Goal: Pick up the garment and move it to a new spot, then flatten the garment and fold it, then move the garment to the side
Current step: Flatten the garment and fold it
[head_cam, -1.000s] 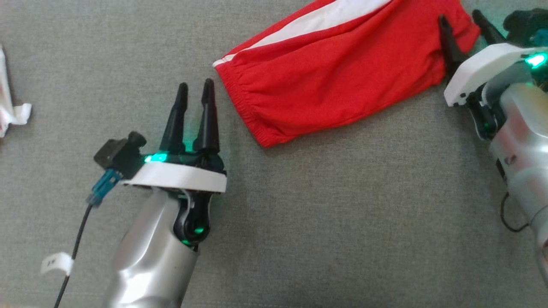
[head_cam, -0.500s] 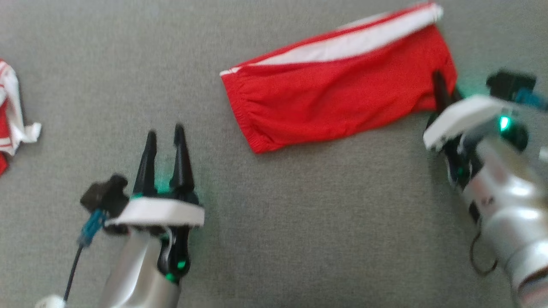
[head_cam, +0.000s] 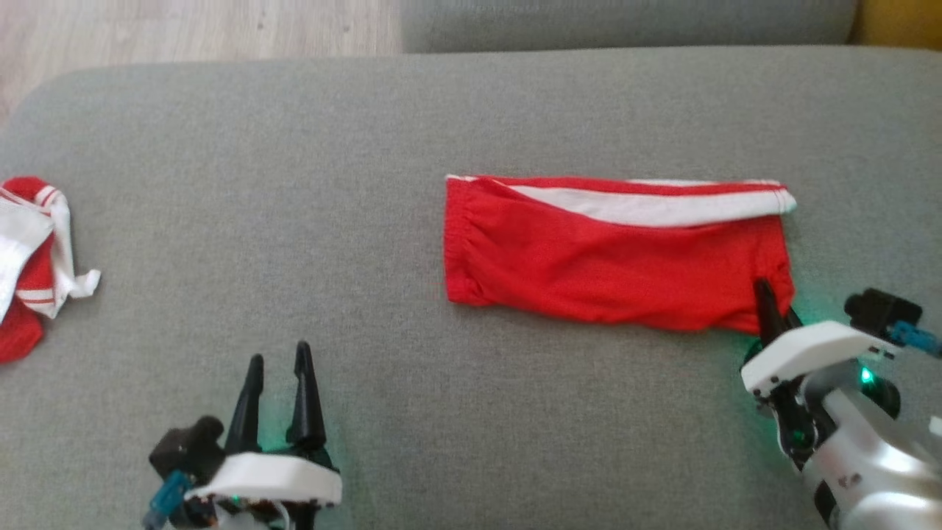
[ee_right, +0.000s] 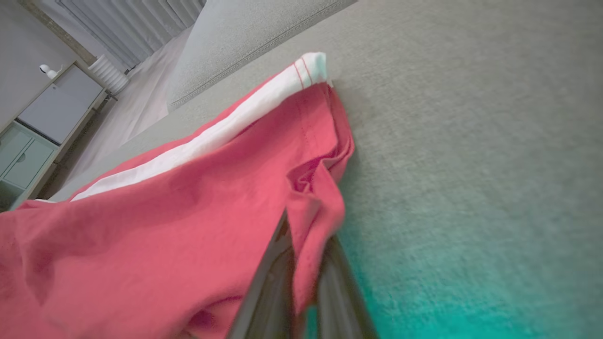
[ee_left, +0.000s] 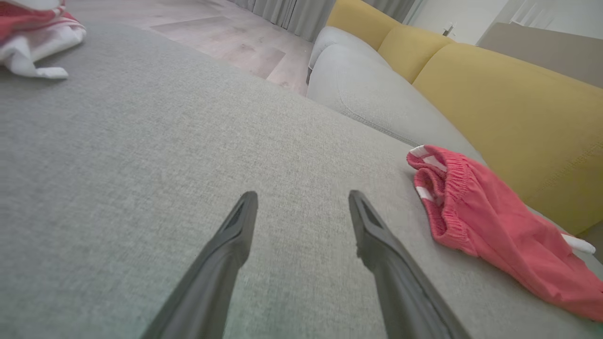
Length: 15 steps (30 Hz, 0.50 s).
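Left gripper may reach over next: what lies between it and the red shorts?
Bare grey cushion, in the head view, from left gripper to red shorts.

A wide stretch of the grey woven fabric seat [head_cam: 353, 243] is found unobstructed between the crumpled red-and-white cloth [head_cam: 33, 258] at its left edge and the flat red shorts with a white side stripe [head_cam: 603, 265] to the right. The left gripper [head_cam: 278, 353], jaws apart, is bordered by bare fabric. The shorts' near right corner is occupied by the right gripper [head_cam: 764, 294], clamped on the cloth. The far side is bounded by a grey cushion [head_cam: 625, 22] and mustard-yellow backrest cushions [ee_left: 494, 94].
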Tool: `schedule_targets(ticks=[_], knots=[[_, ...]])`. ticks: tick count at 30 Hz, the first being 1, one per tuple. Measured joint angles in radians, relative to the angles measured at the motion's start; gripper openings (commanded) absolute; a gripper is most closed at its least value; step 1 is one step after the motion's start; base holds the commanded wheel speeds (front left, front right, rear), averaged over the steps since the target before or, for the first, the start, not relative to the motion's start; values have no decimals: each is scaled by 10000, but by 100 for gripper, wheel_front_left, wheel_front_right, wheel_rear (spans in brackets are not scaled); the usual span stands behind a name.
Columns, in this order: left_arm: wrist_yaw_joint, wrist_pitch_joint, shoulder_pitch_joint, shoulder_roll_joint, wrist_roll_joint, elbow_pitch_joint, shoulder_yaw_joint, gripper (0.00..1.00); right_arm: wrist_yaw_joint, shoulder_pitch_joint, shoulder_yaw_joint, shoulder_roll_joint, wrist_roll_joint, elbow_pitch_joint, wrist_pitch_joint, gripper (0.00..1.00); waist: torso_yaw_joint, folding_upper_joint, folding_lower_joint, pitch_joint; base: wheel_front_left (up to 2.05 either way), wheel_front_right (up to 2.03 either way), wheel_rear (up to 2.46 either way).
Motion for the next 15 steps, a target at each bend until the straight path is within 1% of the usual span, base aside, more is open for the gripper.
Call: schedule_targets(ticks=[5,10,13,15], knots=[[2,0,172,4,0,0,-232,100,0,50,31,-157,-182,-230,-33,0,93,0,2,-55,0,0,0],[73,0,153,33,-19,-4,-502,100,0,-310,104,-249,-663,-1145,-71,0,277,0,2,67,0,0,0],[71,0,120,25,-226,38,-606,100,0,-846,401,-109,-949,-1919,-73,0,446,0,2,87,0,0,0],[67,2,99,33,-311,73,-679,100,0,-1129,840,176,-1076,-2380,-77,0,596,0,2,85,0,0,0]])
